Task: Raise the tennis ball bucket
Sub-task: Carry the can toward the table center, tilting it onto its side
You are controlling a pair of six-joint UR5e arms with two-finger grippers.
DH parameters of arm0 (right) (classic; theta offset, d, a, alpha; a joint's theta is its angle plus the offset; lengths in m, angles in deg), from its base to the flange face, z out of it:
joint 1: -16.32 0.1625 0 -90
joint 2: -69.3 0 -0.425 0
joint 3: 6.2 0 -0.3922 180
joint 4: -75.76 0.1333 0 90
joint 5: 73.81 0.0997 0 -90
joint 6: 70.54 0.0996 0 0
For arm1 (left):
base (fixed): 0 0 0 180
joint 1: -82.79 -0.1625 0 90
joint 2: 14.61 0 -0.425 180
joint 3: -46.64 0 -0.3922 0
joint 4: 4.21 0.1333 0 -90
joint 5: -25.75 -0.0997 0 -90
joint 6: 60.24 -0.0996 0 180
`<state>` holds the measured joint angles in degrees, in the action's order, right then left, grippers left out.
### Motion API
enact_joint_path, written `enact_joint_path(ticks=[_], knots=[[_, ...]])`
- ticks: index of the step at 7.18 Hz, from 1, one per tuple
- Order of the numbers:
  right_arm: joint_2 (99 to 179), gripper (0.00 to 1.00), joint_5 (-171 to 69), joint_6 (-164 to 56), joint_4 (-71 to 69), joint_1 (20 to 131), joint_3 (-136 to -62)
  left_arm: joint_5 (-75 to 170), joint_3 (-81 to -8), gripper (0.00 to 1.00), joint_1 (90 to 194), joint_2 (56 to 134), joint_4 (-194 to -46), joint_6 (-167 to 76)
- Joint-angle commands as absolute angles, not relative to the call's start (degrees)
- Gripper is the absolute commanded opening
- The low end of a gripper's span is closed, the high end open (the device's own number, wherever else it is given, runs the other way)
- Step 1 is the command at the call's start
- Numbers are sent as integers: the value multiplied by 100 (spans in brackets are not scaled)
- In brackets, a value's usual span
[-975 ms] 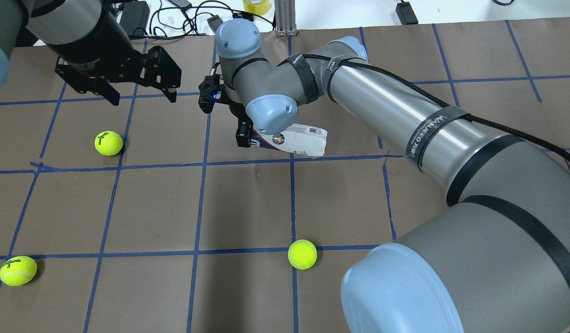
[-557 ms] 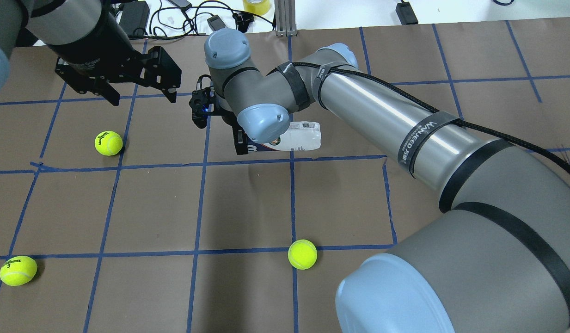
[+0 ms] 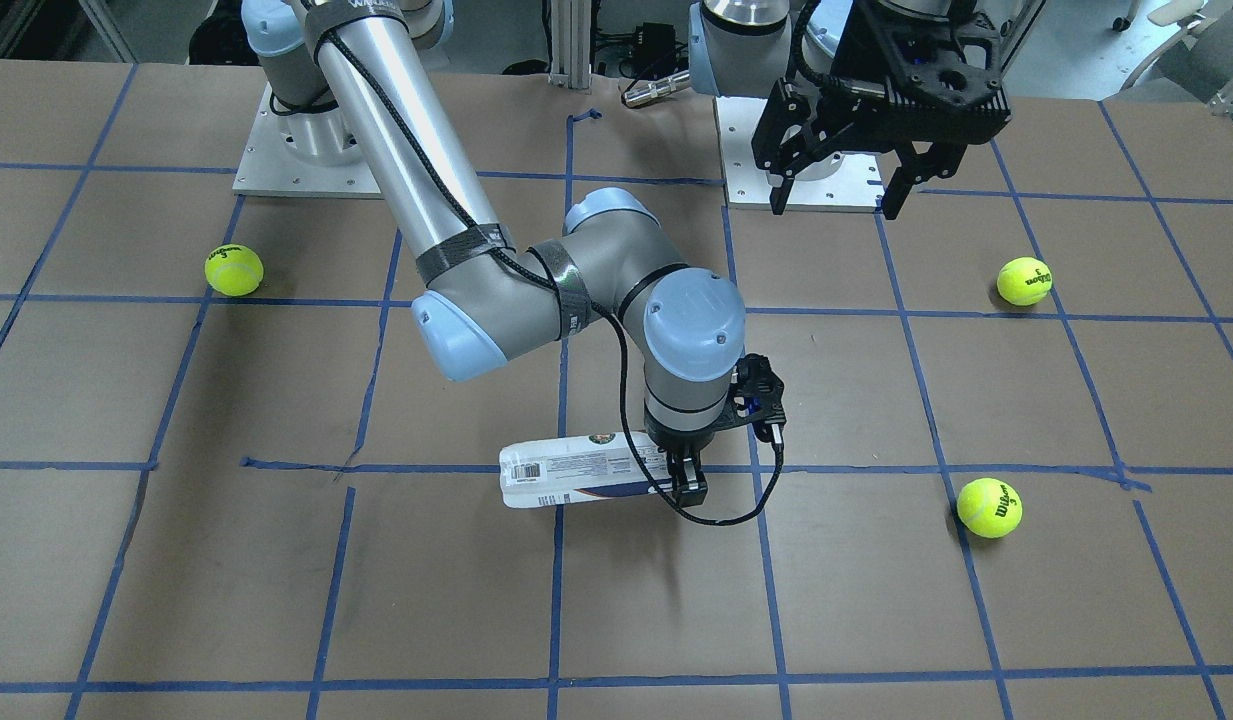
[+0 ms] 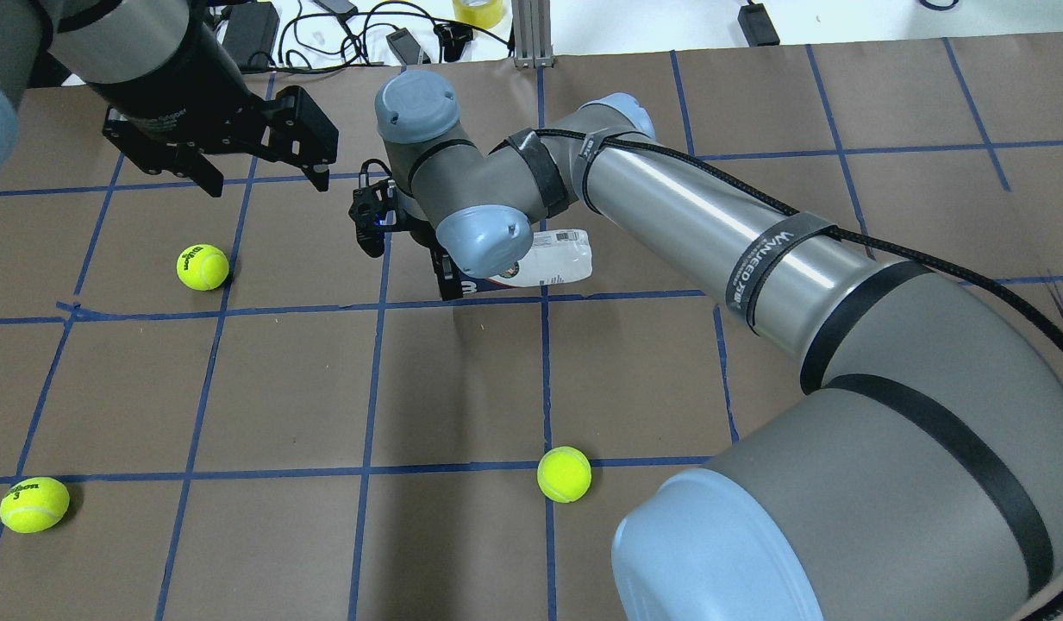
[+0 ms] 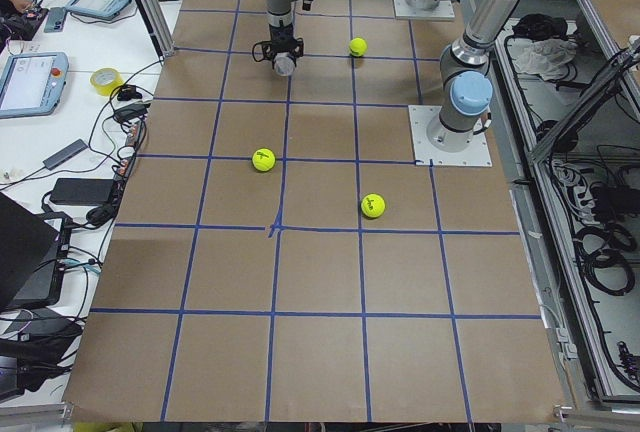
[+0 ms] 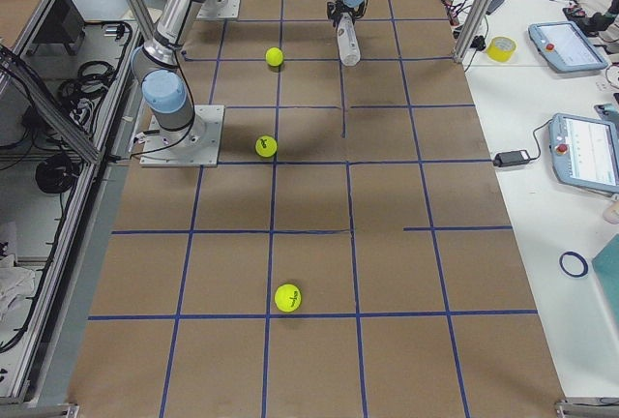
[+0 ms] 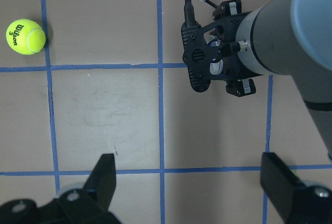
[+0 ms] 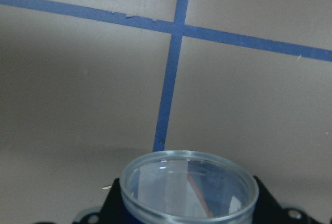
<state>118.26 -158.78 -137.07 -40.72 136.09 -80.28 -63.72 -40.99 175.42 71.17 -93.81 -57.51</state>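
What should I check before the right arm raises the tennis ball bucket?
1. Right gripper shut on the tennis ball bucket: ok.
2. Grasp near the bucket's middle: not ok; it is held at one end and the rest sticks out sideways.
3. Bucket clear of the table: cannot tell.
4. Left gripper out of the way: ok; open and apart from the bucket.
5. Tennis balls away from the bucket: ok; none touches it.
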Motion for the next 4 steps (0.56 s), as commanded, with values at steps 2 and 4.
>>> enact_joint_path(ticks=[2, 4], knots=[[11755, 97, -15625, -13242, -4061, 13681, -8012, -6354, -4073, 100, 17542, 7117, -9360, -5743], [11799, 100, -15642, -13172, -4026, 13699, -8012, -6346, -4099, 100, 17525, 7143, -9273, -5752]])
